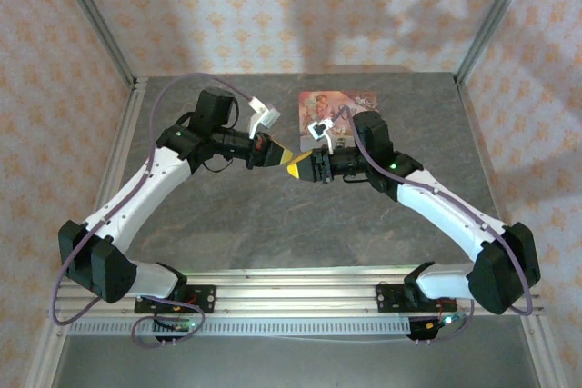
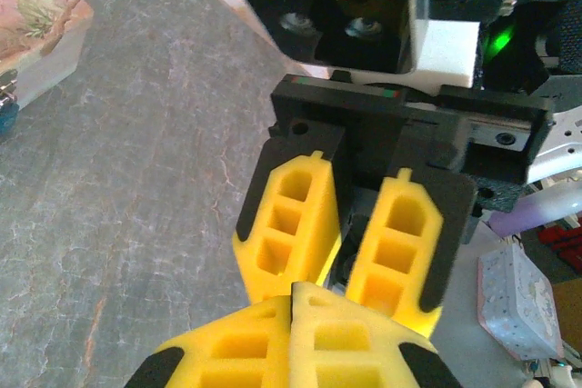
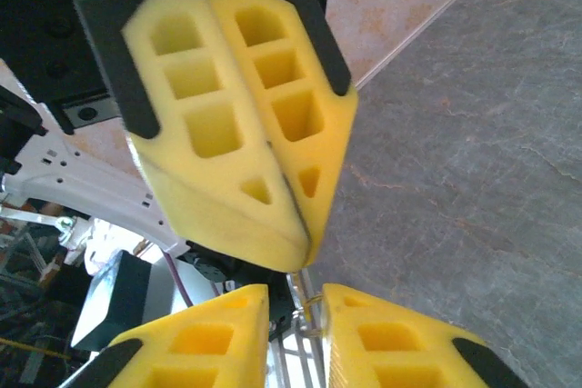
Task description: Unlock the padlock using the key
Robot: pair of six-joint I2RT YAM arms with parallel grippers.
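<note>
Both grippers meet tip to tip above the middle of the grey table. My left gripper (image 1: 287, 164) (image 2: 293, 295) is shut, its yellow pads pressed together. In the right wrist view a thin pale metal piece with a small loop, the key (image 3: 312, 303), sticks out from the left gripper's tip (image 3: 302, 259). It reaches into the gap of my right gripper (image 3: 296, 306) (image 1: 311, 170). That gripper is open, with its fingers (image 2: 289, 224) apart on either side of the key. A small blue shape with silvery metal, probably the padlock (image 2: 5, 115), lies beside the pink box at the left wrist view's left edge.
The pink illustrated box (image 1: 338, 104) (image 2: 36, 15) lies on the table behind the right arm. Metal frame posts (image 1: 100, 20) rise at the back corners, and an aluminium rail (image 1: 291, 283) with the arm bases runs along the near edge.
</note>
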